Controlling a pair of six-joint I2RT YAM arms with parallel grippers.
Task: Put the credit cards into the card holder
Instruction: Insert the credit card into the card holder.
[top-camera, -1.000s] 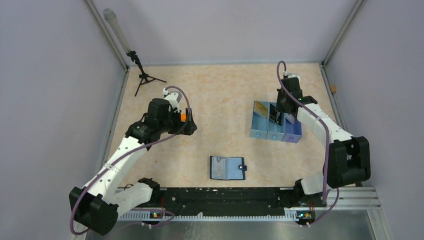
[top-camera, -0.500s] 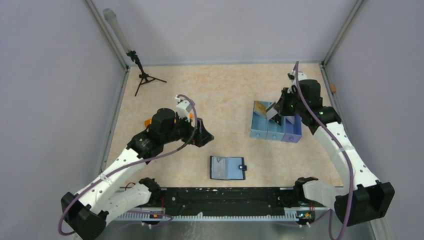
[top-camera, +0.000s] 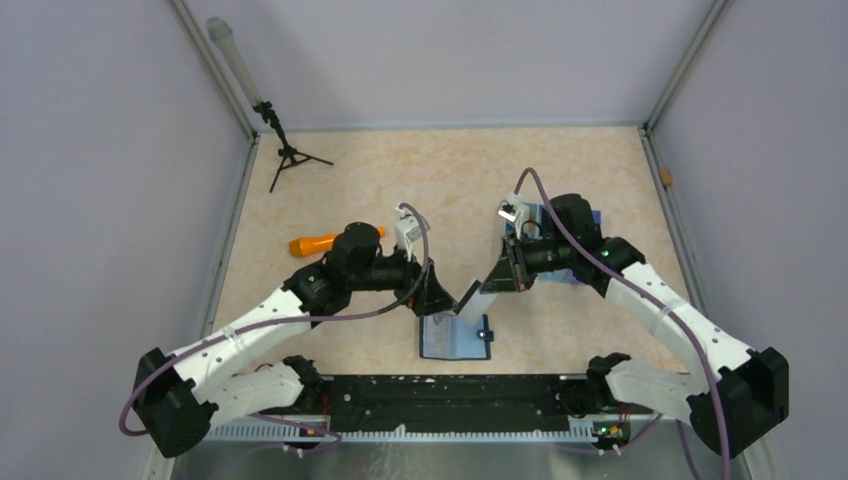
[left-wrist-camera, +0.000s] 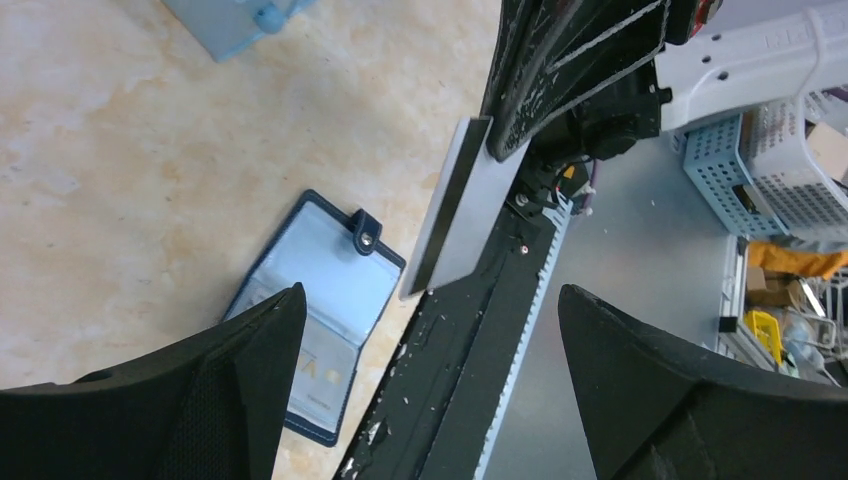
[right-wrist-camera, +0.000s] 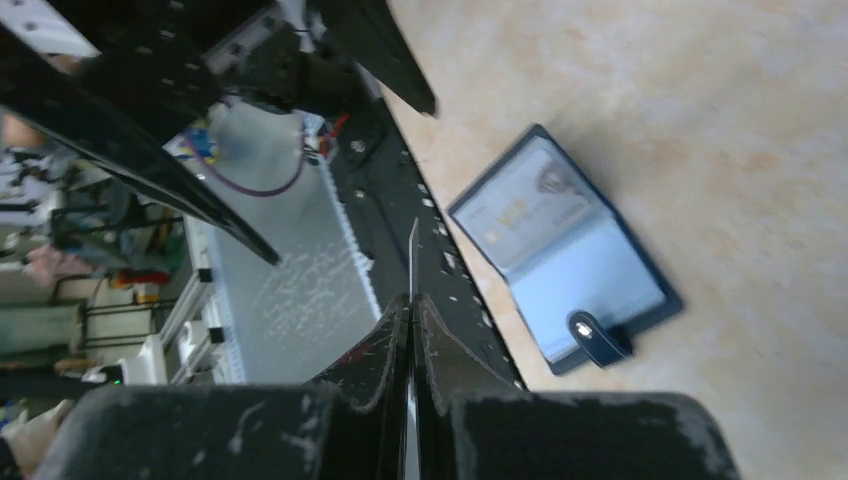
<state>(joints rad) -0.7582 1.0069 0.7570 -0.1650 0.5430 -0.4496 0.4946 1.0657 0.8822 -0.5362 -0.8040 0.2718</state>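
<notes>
The right hand (top-camera: 500, 281) pinches a pale card (top-camera: 470, 297) edge-down above the open wallet (top-camera: 455, 338) at lower centre, held out to the left hand. The left hand (top-camera: 436, 298) hangs spread beside it, about to take the card.

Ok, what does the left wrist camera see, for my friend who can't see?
The right gripper pinches a pale credit card by its top end, tilted, near the open navy card holder lying flat on the beige table. Dark fingers of the left gripper frame the bottom, wide apart and empty.
</notes>
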